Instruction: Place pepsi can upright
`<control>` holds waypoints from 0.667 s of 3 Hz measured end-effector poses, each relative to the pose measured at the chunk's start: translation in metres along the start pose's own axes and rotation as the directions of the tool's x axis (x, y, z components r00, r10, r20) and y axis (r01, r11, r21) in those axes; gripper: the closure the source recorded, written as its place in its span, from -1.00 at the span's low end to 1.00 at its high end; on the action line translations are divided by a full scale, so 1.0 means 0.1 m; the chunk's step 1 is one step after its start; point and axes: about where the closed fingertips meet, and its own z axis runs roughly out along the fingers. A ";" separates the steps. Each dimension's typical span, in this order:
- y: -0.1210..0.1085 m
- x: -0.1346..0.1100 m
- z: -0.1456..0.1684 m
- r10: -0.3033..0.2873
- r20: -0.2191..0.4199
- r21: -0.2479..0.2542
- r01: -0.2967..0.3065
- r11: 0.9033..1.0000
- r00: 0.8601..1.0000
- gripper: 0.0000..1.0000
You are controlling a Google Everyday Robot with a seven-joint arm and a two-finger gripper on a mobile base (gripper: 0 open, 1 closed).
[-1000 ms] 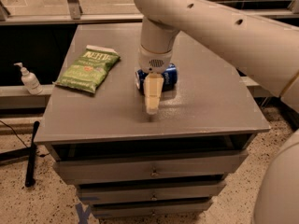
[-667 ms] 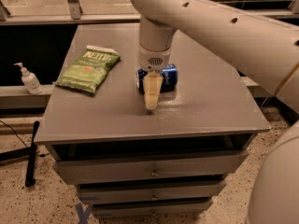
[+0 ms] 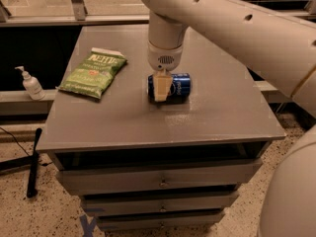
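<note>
The pepsi can [image 3: 178,86] is dark blue and lies on its side near the middle of the grey table top [image 3: 123,122], its long axis running left to right. My gripper [image 3: 160,89] hangs straight down from the white arm and sits over the can's left end, partly covering it. The can's left end shows just left of the gripper. The can rests on the table.
A green chip bag [image 3: 94,72] lies flat on the table's left side. The table is a drawer cabinet with its front edge [image 3: 163,144] close by. A white pump bottle [image 3: 31,84] stands on a low ledge to the left. The big white arm [image 3: 247,28] spans the upper right.
My gripper has partly closed over the can and still overlaps its left end. The can has shifted slightly to the front and right; the chip bag has stayed in place.
</note>
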 end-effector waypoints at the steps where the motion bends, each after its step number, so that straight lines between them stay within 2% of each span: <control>1: -0.05 0.05 -0.12 0.025 0.056 0.017 -0.026 1.000 0.998 0.74; 2: -0.09 0.07 -0.35 0.037 0.222 0.057 -0.050 0.997 0.974 1.00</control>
